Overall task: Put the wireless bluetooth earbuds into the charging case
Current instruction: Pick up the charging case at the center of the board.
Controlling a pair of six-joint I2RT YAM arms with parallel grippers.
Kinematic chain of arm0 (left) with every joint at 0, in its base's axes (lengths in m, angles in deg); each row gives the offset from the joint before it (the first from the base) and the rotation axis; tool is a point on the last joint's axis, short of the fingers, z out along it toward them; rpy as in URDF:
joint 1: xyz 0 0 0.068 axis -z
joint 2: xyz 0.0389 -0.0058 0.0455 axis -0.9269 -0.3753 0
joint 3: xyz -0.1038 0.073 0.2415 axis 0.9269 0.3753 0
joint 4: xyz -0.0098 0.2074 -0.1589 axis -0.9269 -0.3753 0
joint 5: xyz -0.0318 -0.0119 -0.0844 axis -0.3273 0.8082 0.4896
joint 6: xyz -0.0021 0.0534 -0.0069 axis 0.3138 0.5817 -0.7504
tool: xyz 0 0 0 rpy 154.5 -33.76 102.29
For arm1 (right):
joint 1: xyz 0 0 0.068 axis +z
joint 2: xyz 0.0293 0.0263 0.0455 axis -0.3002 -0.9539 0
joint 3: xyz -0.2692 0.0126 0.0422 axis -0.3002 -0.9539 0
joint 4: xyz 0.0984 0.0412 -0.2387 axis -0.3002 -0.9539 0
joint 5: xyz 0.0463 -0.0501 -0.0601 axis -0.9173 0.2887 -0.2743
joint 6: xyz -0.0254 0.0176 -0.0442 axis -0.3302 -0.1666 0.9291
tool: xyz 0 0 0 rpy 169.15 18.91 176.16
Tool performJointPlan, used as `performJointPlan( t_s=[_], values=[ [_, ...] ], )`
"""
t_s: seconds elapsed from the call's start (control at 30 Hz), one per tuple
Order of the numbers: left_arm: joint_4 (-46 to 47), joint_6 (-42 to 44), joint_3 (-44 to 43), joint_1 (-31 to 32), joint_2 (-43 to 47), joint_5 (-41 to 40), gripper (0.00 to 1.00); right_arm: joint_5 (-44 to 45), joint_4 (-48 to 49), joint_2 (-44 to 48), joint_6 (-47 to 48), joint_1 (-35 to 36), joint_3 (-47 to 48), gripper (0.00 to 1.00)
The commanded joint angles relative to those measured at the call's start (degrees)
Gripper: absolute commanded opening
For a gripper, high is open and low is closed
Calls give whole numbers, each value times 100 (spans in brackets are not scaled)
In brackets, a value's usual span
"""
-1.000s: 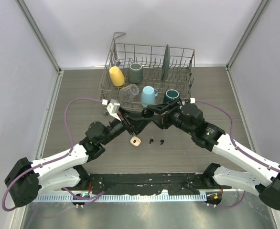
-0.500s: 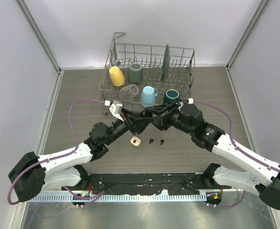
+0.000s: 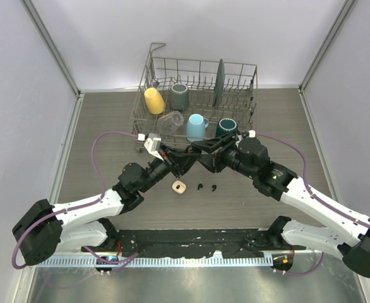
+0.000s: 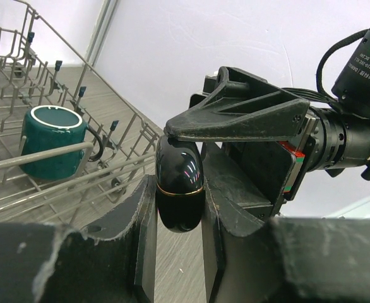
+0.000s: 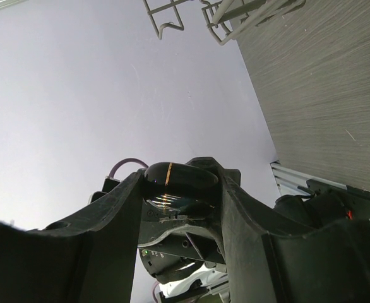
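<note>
Seen from above, the left tool [image 3: 186,160] and the right tool [image 3: 201,156] meet tip to tip over the surface [image 3: 109,126], just in front of a wire dish rack [image 3: 204,61]. Two black wireless bluetooth earbuds [image 3: 200,186] lie side by side on the surface just below the tools, not yet stowed. Beside them sits one small cream-white item [image 3: 179,187], too small to tell what it is. The rack holds four mugs: yellow [image 3: 153,101], grey-green [image 3: 179,96], light blue [image 3: 196,126] and dark teal [image 3: 226,127]. It also holds one clear glass [image 3: 171,122] and one upright plate [image 3: 220,82]. From the left wrist, the one glossy black charging case [image 4: 180,183], egg-shaped with a thin gold seam, is held off the surface. The left tool's fingers press in on its lower half, and a finger of the right tool lies across its top. From the right wrist, the same case sits wedged between the right tool's fingertips, so both tools are pinching it. The step in hand looks like parting the lid. It would be done best with the left tool holding the base firm while the right eases the upper half up along the seam, without twisting, so the slick shell does not squirt free.
</note>
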Motion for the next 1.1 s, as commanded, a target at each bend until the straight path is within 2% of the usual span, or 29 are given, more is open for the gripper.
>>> performJointPlan(
  t_s=[0.0, 0.13, 0.2, 0.23, 0.43, 0.63, 0.73, 0.77, 0.87, 0.93, 1.0, 1.03, 1.07],
  values=[
    [455, 34, 2, 42, -15, -138, 2, -59, 263, 147, -54, 43, 31, 1],
    [455, 25, 20, 50, -6, -191, 0, -76, 272, 191, -45, 43, -48, 1],
    [464, 7, 20, 41, -6, -200, 8, -59, 237, 209, -54, 43, -49, 1],
    [473, -1, 11, 41, -6, -200, 18, -59, 219, 217, -37, 34, -49, 1],
    [587, -63, 20, 41, -59, -191, 40, -59, 245, 218, -45, 43, -58, 1],
    [710, -142, -6, 41, -173, -314, 45, -94, 281, 191, -63, 52, -66, 1],
    [737, -177, -15, 41, -217, -279, 36, -103, 298, 200, -72, 43, -84, 1],
    [737, -177, -15, 50, -217, -279, 26, -103, 307, 191, -72, 43, -93, 1],
    [728, -177, -7, 50, -235, -261, 11, -111, 342, 200, -72, 52, -110, 1],
    [710, -134, -7, 50, -226, -261, 5, -146, 421, 209, -45, 43, -136, 1],
    [667, -107, 2, 50, -191, -51, 0, -190, 517, 200, 182, 43, -137, 15],
    [597, -55, 2, 50, -139, 28, 0, -269, 596, 209, 366, 43, -128, 29],
    [535, -20, 11, 59, -95, 64, 0, -270, 614, 217, 542, 43, -58, 37]
  ],
)
